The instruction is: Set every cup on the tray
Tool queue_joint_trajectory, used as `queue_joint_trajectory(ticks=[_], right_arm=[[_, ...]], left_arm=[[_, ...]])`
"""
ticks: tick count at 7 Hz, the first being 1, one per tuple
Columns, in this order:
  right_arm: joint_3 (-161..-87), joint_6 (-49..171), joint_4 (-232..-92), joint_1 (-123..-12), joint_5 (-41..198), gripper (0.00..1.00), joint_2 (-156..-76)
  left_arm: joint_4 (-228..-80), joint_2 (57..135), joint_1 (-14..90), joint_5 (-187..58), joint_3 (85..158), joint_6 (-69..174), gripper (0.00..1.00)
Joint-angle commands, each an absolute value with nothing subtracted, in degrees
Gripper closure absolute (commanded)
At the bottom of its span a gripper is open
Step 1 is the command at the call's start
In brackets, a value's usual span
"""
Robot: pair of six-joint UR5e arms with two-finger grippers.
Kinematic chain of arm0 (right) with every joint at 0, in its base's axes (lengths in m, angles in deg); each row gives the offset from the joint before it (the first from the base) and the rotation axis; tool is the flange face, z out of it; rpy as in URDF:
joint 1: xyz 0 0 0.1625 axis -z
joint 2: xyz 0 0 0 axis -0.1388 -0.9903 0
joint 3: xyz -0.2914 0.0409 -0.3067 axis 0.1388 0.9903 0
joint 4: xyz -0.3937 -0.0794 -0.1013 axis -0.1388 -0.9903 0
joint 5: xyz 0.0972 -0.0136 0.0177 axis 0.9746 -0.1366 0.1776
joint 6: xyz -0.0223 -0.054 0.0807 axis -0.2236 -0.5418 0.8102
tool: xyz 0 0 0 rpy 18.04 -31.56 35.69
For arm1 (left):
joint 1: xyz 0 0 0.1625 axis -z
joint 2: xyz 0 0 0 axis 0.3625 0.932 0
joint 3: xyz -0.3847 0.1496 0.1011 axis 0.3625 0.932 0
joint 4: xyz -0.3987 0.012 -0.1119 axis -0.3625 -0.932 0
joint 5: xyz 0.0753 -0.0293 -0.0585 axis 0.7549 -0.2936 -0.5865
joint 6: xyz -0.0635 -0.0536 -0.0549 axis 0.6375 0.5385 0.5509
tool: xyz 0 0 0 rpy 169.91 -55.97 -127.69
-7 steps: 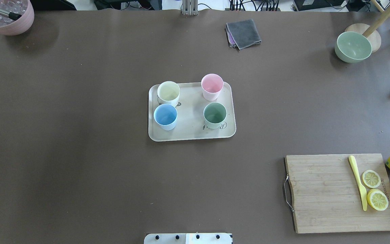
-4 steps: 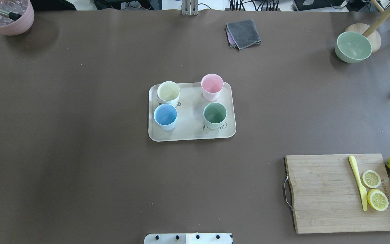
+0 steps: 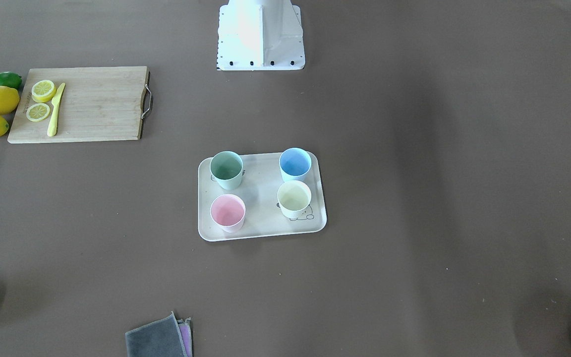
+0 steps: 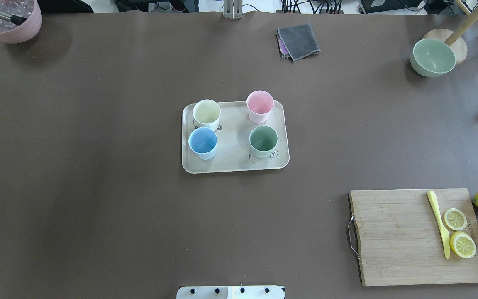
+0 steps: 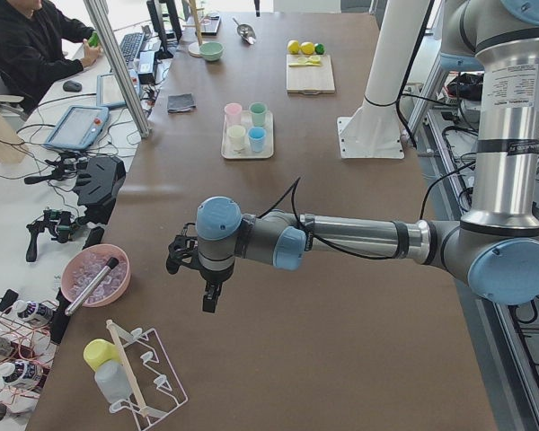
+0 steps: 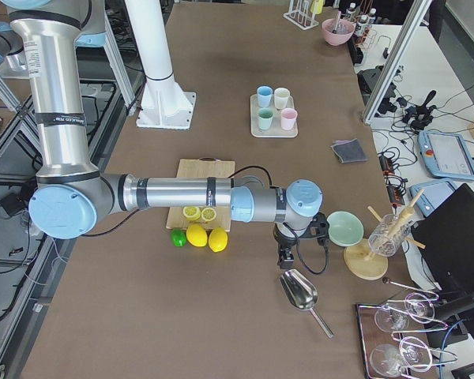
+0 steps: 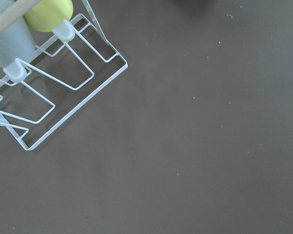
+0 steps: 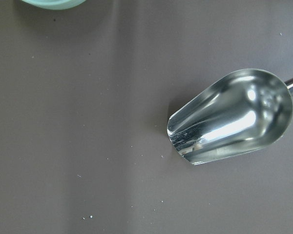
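The cream-beige tray [image 4: 232, 162] lies at the table's middle, and also shows in the front-facing view [image 3: 260, 229]. All four cups stand upright on it: cream-yellow [image 4: 206, 113], light blue [image 4: 202, 142], pink [image 4: 259, 104] and mint green [image 4: 263, 140]. My left gripper [image 5: 211, 301] hangs over the table's left end, far from the tray, and shows only in the exterior left view. My right gripper [image 6: 284, 259] hangs over the right end, and shows in the exterior right view and at the top edge of the exterior left view. I cannot tell whether either is open or shut.
A bamboo cutting board [image 4: 396, 236] with lemon slices and a yellow knife lies front right, lemons beside it. A sage-green bowl [image 4: 433, 57], a grey cloth [image 4: 299, 40] and a pink pot [image 4: 10, 23] stand at the back. A metal scoop [image 8: 234, 114] lies under the right wrist, a wire rack [image 7: 53, 87] under the left.
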State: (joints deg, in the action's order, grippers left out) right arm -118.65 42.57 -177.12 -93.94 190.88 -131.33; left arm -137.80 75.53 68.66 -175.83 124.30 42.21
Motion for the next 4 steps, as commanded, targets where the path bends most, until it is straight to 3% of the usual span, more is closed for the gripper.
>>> queue_joint_trajectory(ticks=[1, 4], right_arm=[[-118.76, 42.63, -177.11, -94.11, 190.86, 0.00, -131.26], [-118.59, 42.54, -177.20, -94.46, 190.68, 0.00, -131.44]], left_arm=[[-137.80, 75.71, 68.66, -175.66, 124.12, 42.21, 0.02], [-137.89, 75.53, 68.66, -175.49, 124.20, 42.12, 0.02]])
